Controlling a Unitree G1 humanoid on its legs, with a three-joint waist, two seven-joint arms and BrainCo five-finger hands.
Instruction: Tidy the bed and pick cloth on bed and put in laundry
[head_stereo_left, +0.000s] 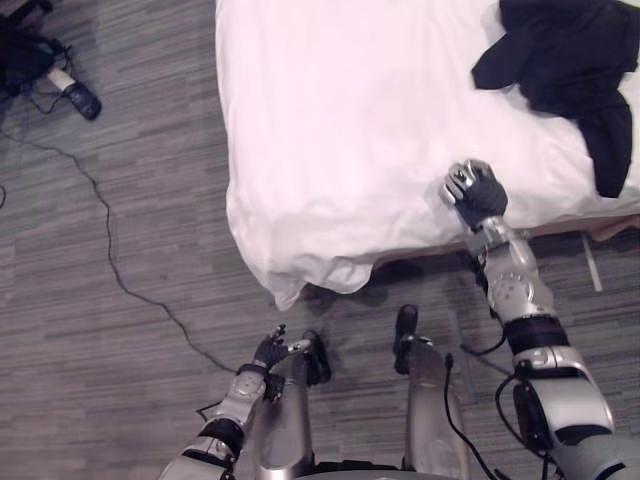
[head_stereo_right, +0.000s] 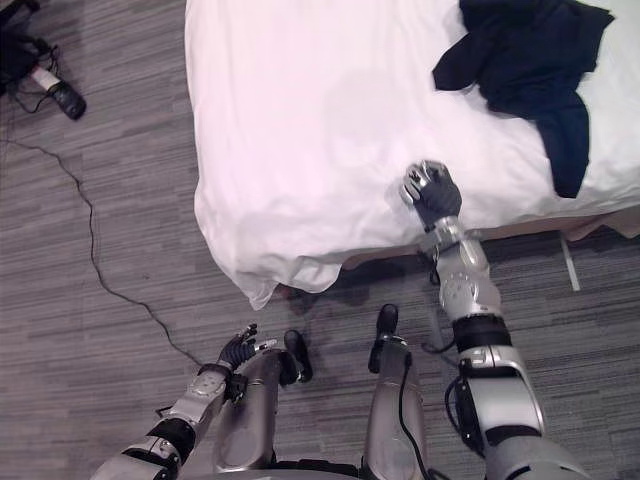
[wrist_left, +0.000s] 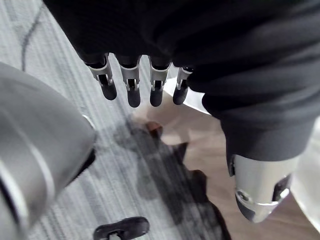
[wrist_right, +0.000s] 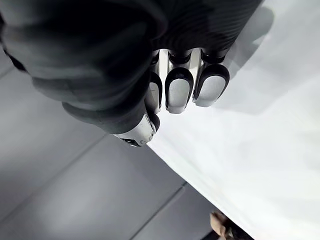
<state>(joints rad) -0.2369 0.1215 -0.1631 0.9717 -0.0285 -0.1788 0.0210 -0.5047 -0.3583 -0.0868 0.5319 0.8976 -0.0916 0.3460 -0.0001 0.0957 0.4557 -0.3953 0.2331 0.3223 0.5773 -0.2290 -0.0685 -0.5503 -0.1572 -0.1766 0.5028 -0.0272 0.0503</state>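
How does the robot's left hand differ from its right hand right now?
The left hand hangs low over the floor; the right hand is over the white bed at its near edge. Left fingers are straight, right fingers curled. Both hold nothing.

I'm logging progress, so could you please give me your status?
Left hand open, idle, low. Right hand shut, empty, over bed edge. Dark cloth on bed, untouched, beyond it.

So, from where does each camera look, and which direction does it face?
Left eye view: on the head, facing down at bed and dark cloth; left hand, right hand show.
Right eye view: beside it, same scene.
Left wrist view: along left hand, toward floor.
Right wrist view: along right hand, at the bed both eyes share.
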